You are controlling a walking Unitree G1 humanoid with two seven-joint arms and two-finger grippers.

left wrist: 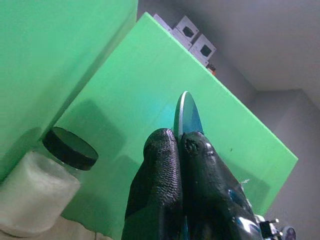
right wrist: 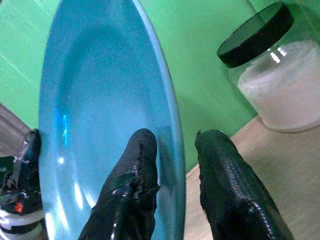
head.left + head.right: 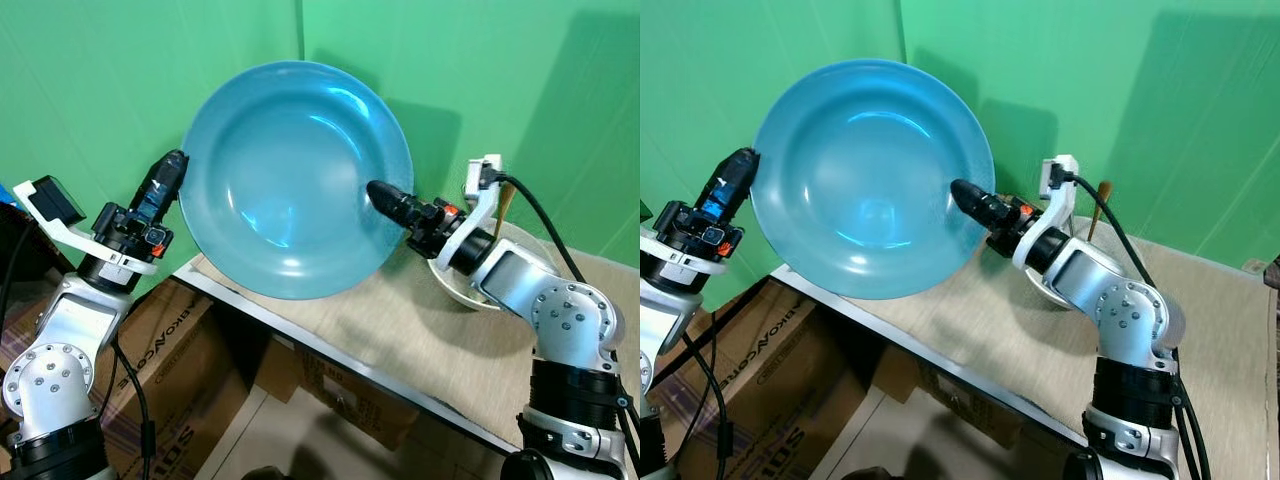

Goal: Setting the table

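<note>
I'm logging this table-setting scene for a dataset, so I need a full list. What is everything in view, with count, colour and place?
Plate: one, blue, held tilted up above the table's near-left corner.
Table: one, light wood top, in front of green walls.
Bowl: one, white, on the table under the right arm; a brown stick-like handle rises from it.
Jar: one, clear with black lid and white contents, on the table by the wall.
Cardboard boxes: brown, on the floor under the table.
Left claw: black, pinching the plate's left rim.
Right claw: black, fingers astride the plate's right rim.
</note>
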